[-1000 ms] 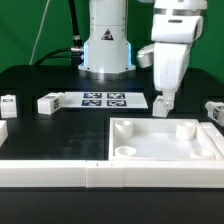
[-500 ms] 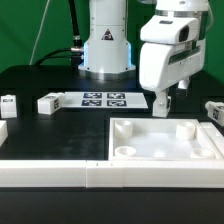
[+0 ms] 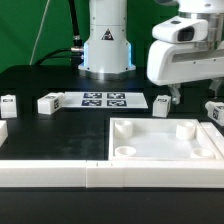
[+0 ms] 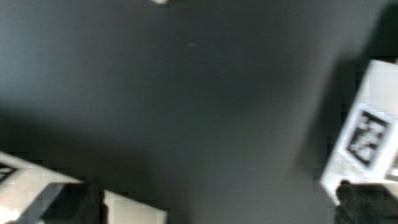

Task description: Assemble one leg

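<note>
the gripper [image 3: 166,100] hangs over the black table [image 3: 40,80] with fingers spread and empty, and the nearest leg [image 3: 214,110] lies on the table toward the exterior view's left of them, long axis unclear.

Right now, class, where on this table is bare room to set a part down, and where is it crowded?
Free: the table between marker board, white panel and front rail. Crowded: the exterior view's right, where the gripper hangs near a leg.
</note>
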{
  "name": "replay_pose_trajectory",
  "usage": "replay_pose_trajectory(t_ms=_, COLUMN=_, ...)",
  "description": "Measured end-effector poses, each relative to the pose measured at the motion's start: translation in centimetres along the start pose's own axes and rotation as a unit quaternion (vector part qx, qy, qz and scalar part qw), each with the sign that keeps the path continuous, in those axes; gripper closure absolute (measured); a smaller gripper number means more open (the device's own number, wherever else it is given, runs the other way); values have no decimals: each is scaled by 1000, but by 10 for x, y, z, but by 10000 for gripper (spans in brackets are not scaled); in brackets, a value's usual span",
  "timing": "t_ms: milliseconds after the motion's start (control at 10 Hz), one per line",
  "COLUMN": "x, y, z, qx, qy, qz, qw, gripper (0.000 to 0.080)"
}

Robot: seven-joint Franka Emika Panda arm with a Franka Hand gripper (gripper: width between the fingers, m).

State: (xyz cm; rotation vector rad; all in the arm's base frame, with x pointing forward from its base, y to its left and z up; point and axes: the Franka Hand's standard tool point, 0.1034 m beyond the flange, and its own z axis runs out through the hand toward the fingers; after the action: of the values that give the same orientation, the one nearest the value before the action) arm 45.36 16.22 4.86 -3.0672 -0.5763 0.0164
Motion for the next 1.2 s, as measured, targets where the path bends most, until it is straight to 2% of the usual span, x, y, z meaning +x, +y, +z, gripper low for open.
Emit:
replay_pose_trajectory(t_ms=300, x=6, y=-32, z=1, qx=2, qy=2, qz=-14, qw=1000, gripper=151)
replay_pose_trajectory(t_ms=600, x=3, y=-28, z=1, qx=-1, qy=-18, qz=-15, qw=1000, gripper=151)
replay_pose_trajectory(t_ms=900, x=-17, y=-28, z=3, qx=-15, qy=-154, qz=-12, qw=988, gripper=151)
replay_pose_trajectory(t_ms=1200, x=-15, y=-41, z=0, qx=-25, qy=-288, qz=-13, qw=957, gripper=151)
